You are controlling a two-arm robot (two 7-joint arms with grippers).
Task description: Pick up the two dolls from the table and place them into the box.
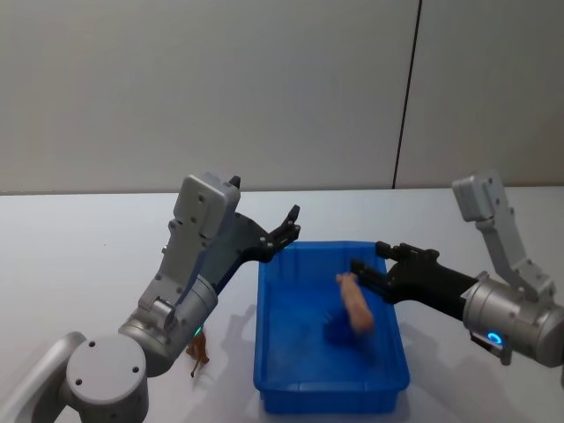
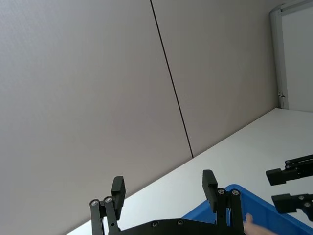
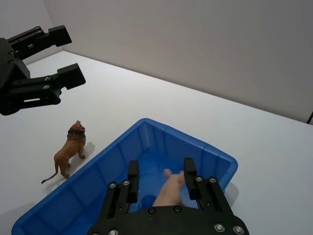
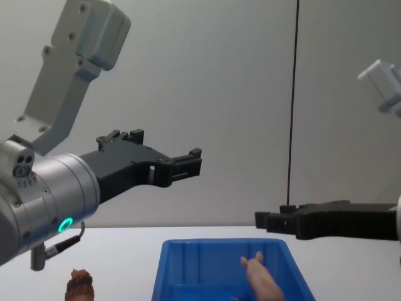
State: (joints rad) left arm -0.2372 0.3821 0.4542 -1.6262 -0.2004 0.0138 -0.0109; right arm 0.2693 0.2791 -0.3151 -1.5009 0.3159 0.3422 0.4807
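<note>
1. The box [image 1: 328, 394] sits low-centre in the head view.
2. Our left gripper [image 1: 292, 224] hangs spread, empty, at its upper-left corner; our right gripper [image 1: 366, 256], released, over it.
3. The pink doll [image 1: 356, 303] is inside: half done.
4. The brown doll [image 1: 199, 350] waits outside, lower left.

**Blue box, pink and brown dolls**

The box [image 1: 326, 398] is bright blue. Beneath the black right gripper [image 1: 370, 259], the doll [image 1: 355, 304] is pale pink. The lion doll [image 3: 68, 154], well below the black left gripper [image 1: 292, 222], is tawny brown with a darker mane on the white table [image 1: 88, 256].
</note>
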